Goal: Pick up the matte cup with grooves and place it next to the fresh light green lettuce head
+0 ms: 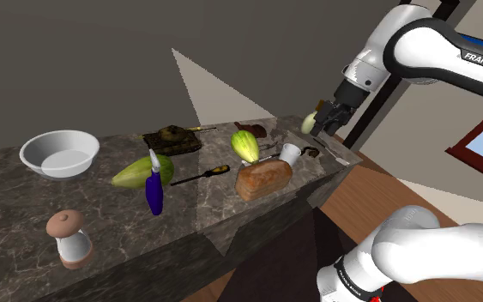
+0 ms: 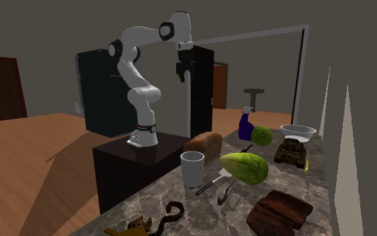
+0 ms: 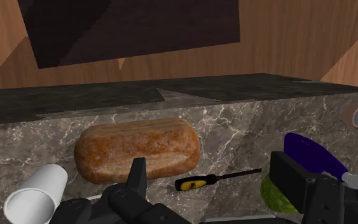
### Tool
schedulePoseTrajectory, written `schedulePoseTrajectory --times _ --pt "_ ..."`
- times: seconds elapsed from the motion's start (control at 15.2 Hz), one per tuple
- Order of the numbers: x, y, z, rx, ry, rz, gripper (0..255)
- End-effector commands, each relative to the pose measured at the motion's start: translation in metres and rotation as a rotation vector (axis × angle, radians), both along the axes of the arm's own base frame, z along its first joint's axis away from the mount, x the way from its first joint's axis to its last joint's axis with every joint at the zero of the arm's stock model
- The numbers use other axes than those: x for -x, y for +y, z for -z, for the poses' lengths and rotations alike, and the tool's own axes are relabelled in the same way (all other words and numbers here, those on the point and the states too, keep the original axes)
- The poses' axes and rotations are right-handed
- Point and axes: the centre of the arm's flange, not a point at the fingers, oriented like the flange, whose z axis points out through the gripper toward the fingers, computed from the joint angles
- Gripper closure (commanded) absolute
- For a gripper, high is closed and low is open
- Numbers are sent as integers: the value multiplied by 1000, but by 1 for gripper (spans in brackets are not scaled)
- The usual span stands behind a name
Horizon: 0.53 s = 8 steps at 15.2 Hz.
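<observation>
You have one white cup [image 1: 292, 154], standing upright just beside the bread loaf [image 1: 263, 178]; you cannot tell whether the two touch. The gripper [image 1: 323, 124] hangs in the air beyond the cup from the loaf. In the wrist view its fingers [image 3: 136, 181] stand wide apart with nothing between them.

Counted on the marble counter [image 1: 25, 206]:
- **Loaf:** one.
- **Green heads:** two. The pale lettuce head [image 1: 245, 146] is just behind the loaf, and a second green head [image 1: 142, 173] lies well beyond it.
- **Purple spray bottle [image 1: 153, 189]:** one, against that second head.
- **Screwdriver [image 1: 203, 174]:** one, between the loaf and the bottle.
- **Toy tank [image 1: 172, 139]:** one.
- **White bowl [image 1: 59, 153]:** one, farthest from the loaf.
- **Brown-capped shaker [image 1: 69, 238]:** one.

The second exterior view gives you things the shoulder view leaves unclear. A metal utensil [image 2: 220, 184] lies by the cup, with a brown block [image 2: 279, 211] and a curled black cord [image 2: 170, 216] on the cup's side away from the loaf. The wrist view shows you the screwdriver's yellow-and-black handle.

A pale round thing [image 1: 310, 123] is half hidden behind the gripper in the shoulder view, and you cannot make out what it is. In the wrist view one finger covers part of the bottle, and the frame's edge cuts the shaker.
</observation>
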Motion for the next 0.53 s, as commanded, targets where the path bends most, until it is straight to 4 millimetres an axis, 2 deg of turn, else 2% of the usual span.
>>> schedulePoseTrajectory --times 0.0,0.46 --pt "0 0 0 0 0 0 0" --pt "-37 -63 56 9 8 -9 0"
